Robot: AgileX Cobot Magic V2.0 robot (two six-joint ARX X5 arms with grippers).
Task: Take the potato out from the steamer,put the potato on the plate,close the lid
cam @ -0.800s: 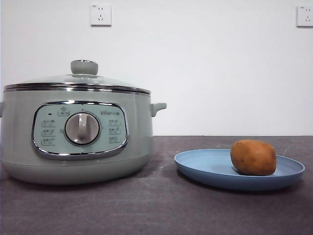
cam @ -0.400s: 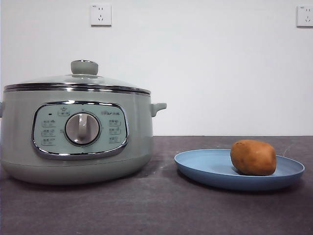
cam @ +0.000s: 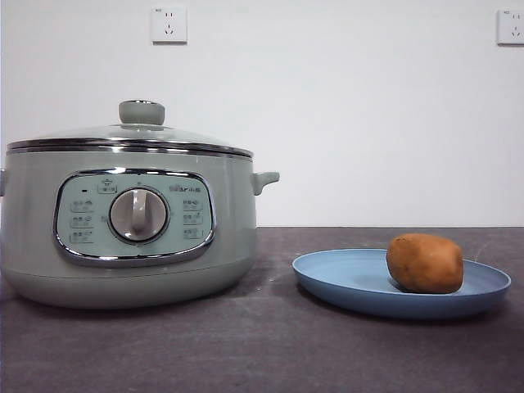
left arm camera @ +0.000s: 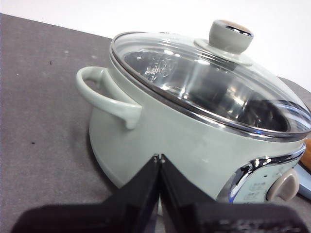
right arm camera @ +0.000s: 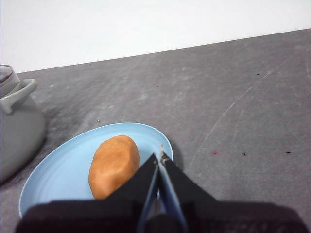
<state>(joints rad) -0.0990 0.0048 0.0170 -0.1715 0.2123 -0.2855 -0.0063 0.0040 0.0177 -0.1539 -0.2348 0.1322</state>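
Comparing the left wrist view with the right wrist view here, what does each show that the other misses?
Only the left wrist view shows the domed glass lid with its pale green knob, seated on the pot, plus the chrome-framed control panel and the shut left tool. Only the right wrist view shows most of the orange-brown potato on the light-blue plate and the shut right tool. Both show the sage-green steamer and grey table.

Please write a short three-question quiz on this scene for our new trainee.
1. True or false: the potato lies on the plate.
2. Where is the lid? A) on the table B) on the steamer C) held by a gripper
3. What state are the jaws of the left gripper and right gripper in?

Key: 1 true; 2 B, its chrome rim sits on the steamer's rim; 3 both shut and empty, the left gripper beside the steamer, the right gripper over the plate.
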